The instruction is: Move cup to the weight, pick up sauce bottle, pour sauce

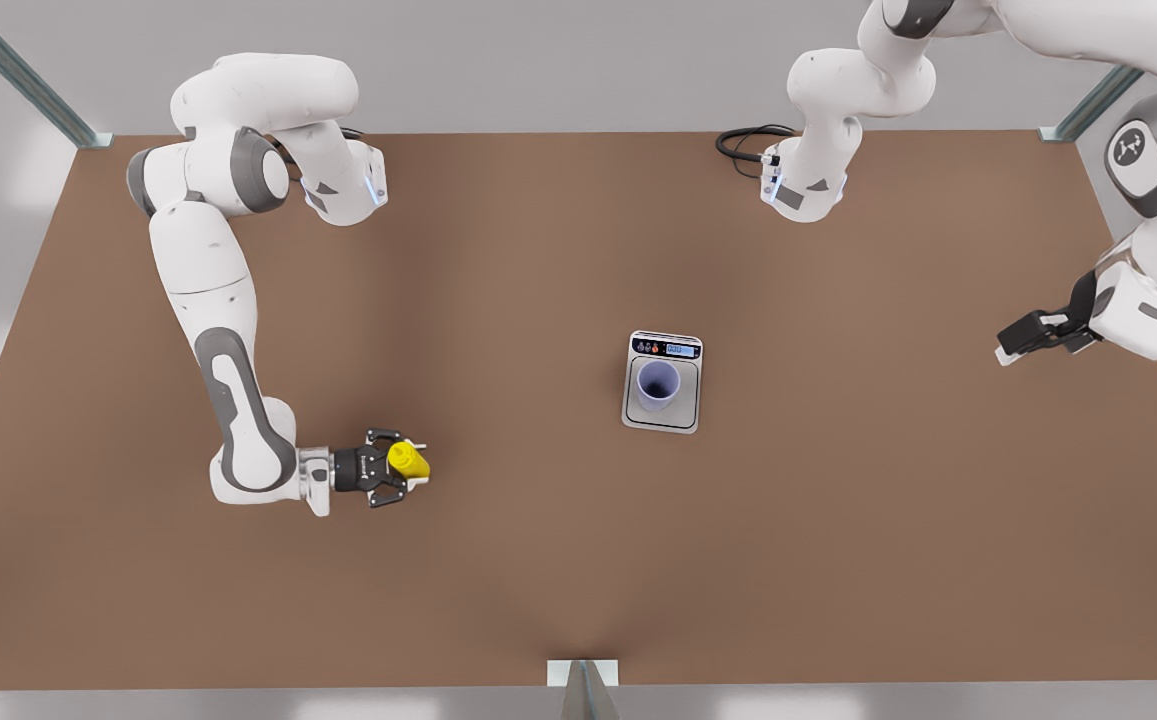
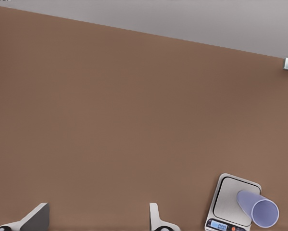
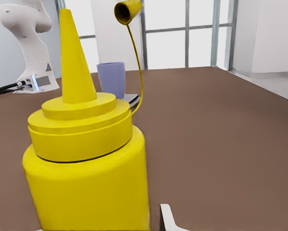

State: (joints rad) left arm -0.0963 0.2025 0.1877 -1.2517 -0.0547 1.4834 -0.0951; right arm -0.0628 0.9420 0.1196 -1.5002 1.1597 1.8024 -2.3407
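Note:
The yellow sauce bottle (image 1: 406,460) stands upright near the table's front on the front view's left. My right gripper (image 1: 420,463) reaches in level and is open, with one finger on each side of the bottle. Close up, the sauce bottle (image 3: 86,168) has a small gap to one fingertip (image 3: 169,219), and its small cap hangs off on a thin tether. The lavender cup (image 1: 658,385) stands on the weight (image 1: 688,405) at mid-table. My left gripper (image 1: 1023,338) waits open at the front view's right edge. Its fingers (image 2: 35,219) frame bare table, with the cup (image 2: 259,209) and weight (image 2: 230,192) beyond.
The two arm bases stand at the table's far edge, with a black cable loop (image 1: 743,140) beside one of them. Metal frame posts mark the far corners, and a bracket (image 1: 583,675) sits at the middle of the front edge. Brown table lies between the bottle and the weight.

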